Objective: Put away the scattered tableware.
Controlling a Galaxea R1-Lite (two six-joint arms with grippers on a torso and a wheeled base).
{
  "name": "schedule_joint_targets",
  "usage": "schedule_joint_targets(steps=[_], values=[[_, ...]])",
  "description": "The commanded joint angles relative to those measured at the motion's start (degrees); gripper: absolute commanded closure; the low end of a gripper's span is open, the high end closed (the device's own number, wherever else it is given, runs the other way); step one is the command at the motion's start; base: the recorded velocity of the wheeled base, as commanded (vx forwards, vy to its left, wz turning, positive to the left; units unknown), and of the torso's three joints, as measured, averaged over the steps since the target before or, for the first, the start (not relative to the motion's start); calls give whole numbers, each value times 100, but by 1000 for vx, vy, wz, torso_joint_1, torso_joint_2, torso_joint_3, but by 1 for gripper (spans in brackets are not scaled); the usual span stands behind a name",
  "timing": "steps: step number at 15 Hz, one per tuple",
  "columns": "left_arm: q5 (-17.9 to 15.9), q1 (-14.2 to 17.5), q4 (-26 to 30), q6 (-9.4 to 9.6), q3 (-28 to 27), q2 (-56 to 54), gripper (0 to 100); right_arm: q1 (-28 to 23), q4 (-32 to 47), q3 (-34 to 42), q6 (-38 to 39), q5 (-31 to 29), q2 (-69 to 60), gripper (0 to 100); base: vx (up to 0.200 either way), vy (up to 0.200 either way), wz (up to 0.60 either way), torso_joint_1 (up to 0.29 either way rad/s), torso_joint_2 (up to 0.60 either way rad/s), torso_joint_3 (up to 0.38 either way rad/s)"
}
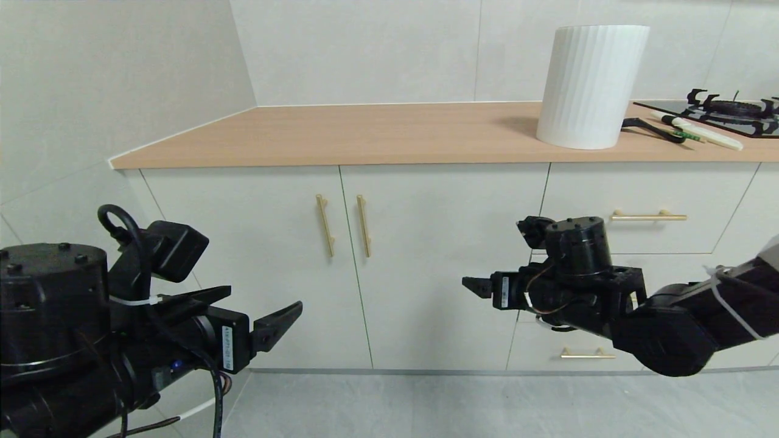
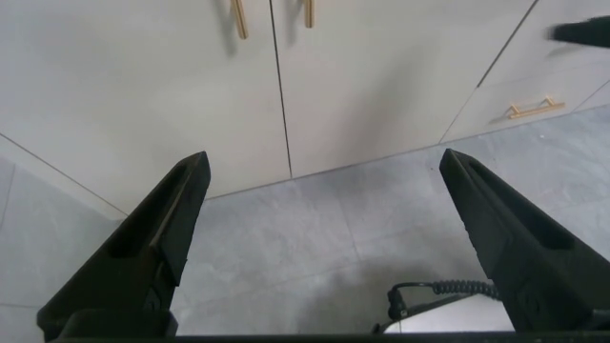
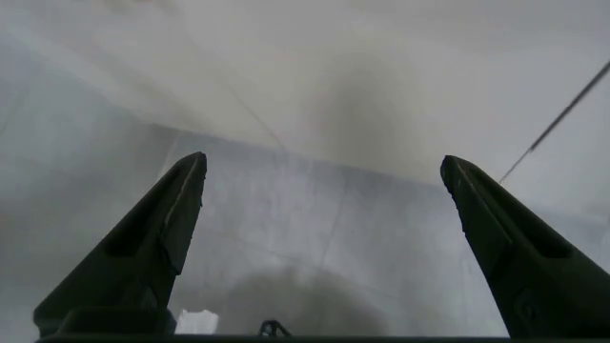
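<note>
A tall white ribbed holder (image 1: 590, 85) stands on the bench (image 1: 341, 131) and hides the ends of the utensils (image 1: 700, 131) lying just beside it, by the hob (image 1: 730, 112). One is white-handled, one black, perhaps a ladle. Lower, before the cupboard doors (image 1: 344, 225), the left gripper (image 1: 266, 297) and right gripper (image 3: 324, 167) hang spread wide, holding nothing, above the floor (image 2: 315, 238).

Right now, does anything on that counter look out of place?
Yes: a few utensils lie loose on the wooden counter, between the white ribbed container and the stove, instead of being stored. Nothing looks spilled or broken.
</note>
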Motion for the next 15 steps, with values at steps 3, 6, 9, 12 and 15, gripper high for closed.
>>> schedule_joint_targets(steps=[3,6,9,12,15], values=[[-31,-21,50,223,144,-699,0,-41,-77,693,-252,-72,-1858,0,0,0,0,0,0,0],[250,-12,94,566,442,-1270,0,-533,-86,1185,-260,-520,-2878,0,0,0,0,0,0,0],[443,269,243,777,1163,-2861,0,-577,-77,2161,-515,-1048,-4574,0,0,0,0,0,0,0],[452,902,1342,777,1005,-4496,0,-955,64,3294,-1341,-1065,-6613,0,0,0,0,0,0,0],[452,1359,3012,786,407,-5885,0,-1623,1400,3374,-1649,-1074,-8380,0,0,0,0,0,0,0]])
